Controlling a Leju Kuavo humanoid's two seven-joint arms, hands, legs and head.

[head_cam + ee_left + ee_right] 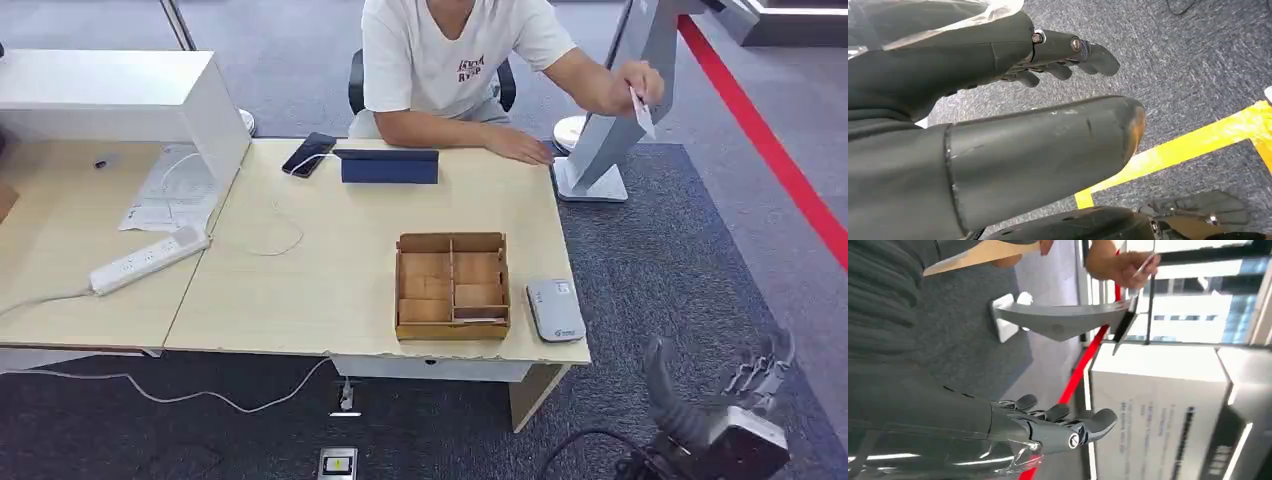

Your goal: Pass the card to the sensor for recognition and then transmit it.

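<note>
A person's hand (637, 84) holds the card (643, 113) up at two o'clock beside the grey stand (600, 150). The right robot hand (745, 385) is moving at five o'clock, fingers spread, holding nothing. The left robot hand (998, 100) hangs over carpet, fingers apart.

Person's hand (638, 84) covers part of the card (642, 112); card print too small to read. Right hand (745, 385) cut off by frame bottom.
</note>
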